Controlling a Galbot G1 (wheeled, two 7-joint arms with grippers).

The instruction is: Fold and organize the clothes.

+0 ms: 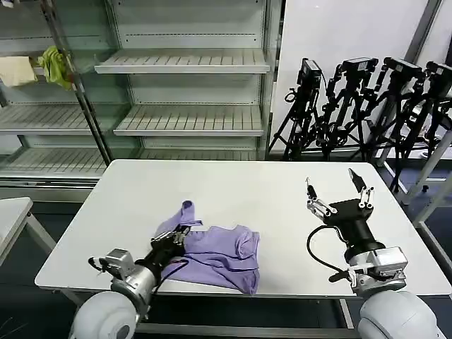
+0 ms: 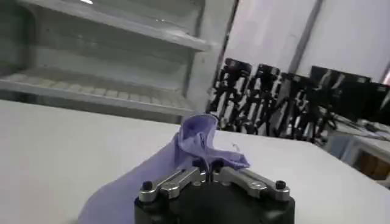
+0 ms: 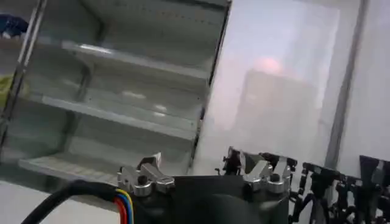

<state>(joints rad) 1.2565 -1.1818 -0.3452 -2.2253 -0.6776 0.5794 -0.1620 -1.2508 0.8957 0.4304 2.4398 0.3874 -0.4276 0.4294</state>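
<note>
So the lavender T-shirt (image 1: 215,258) is sitting crumpled on the near-left part of the white tabletop (image 1: 247,191), close to the front edge. It's soft, floppy fabric, plain light purple on what's showing, bunched into loose folds with a rounded hem curling along its right side. One corner is pulled up into a little peak toward the left, and from the left wrist camera that peak looks like a wrinkly pinched ridge of cloth (image 2: 204,146) standing up right in front of the jaws.

The left gripper (image 1: 176,239) is well above the table at the shirt's left end, jaws closed tight on that raised bit of fabric. You can see the silver metal finger links meeting in the middle with the cloth squeezed between them.

The right gripper (image 1: 339,192) is off on the right side of the tabletop, well apart from the shirt, pointing away from the robot with its jaws spread wide and nothing in them. Black body, shiny metal links, a looped black cable (image 1: 318,251) hanging off the wrist.

The tabletop is smooth, matte and rounded at the corners. Behind it there's a pale metal shelf unit (image 1: 183,85) with slatted shelves, a yellow-green cloth (image 1: 56,65) and a cream cloth (image 1: 15,70) hanging at the far left, and a cluster of black tripods (image 1: 360,106) on the right.
</note>
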